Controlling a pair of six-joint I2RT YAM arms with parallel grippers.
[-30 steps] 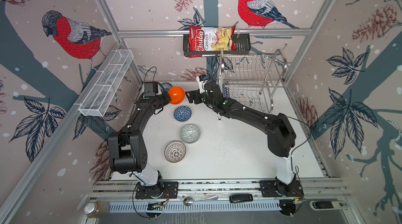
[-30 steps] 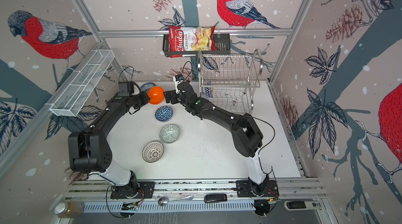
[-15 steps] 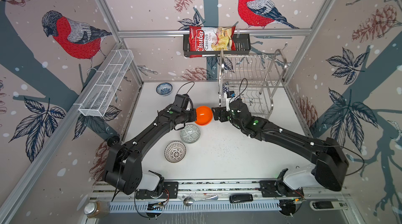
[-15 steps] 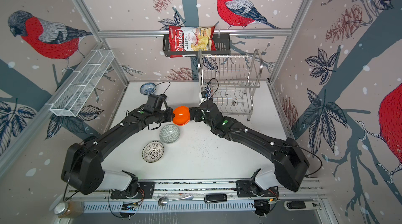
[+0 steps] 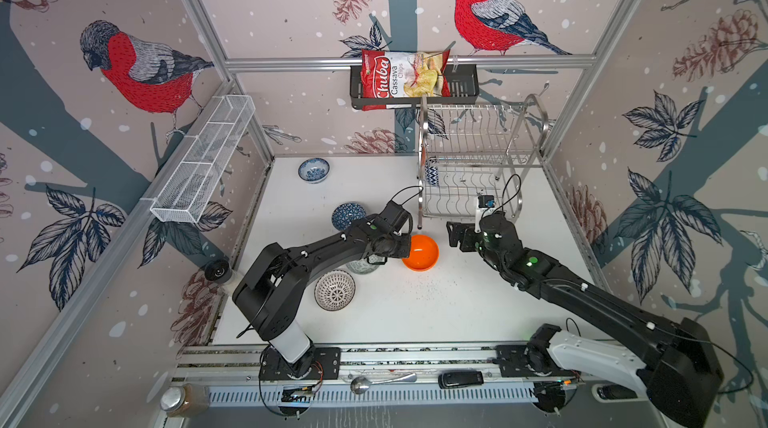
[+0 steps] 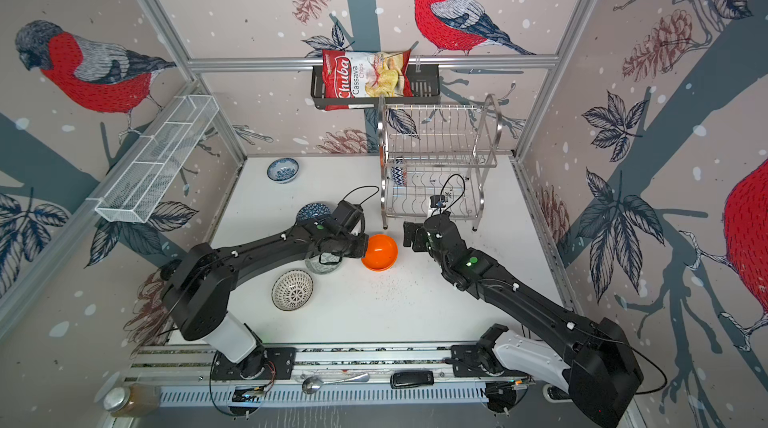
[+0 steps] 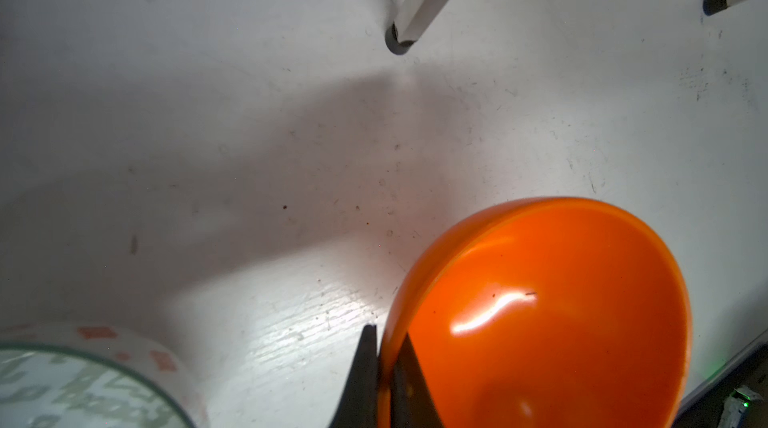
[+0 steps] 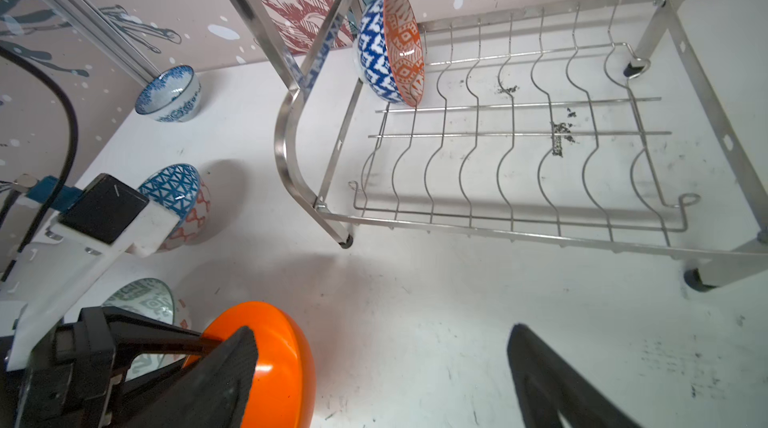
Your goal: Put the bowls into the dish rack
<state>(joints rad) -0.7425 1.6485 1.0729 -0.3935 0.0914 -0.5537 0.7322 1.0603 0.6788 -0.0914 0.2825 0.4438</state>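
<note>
In both top views the left arm [image 5: 316,247] hides most of the grey-green bowl [image 5: 360,269].

A: Bowl status?

B: The orange bowl [image 5: 420,253] is tilted, its rim pinched in the left gripper [image 7: 384,343], just in front of the dish rack [image 5: 422,135] near-left leg. Can't tell if it touches the table [image 5: 457,301].

A: The rest?

B: Upright on the table: blue-floral bowl [image 5: 313,170] back-left, blue triangle bowl [image 5: 348,215] mid, grey-green bowl [image 8: 137,301] beside the orange one and half hidden, dotted bowl [image 5: 335,290] nearest the front. The blue-zigzag bowl [image 8: 390,45], orange inside, stands on edge in the rack's lower shelf, back-left corner.
</note>
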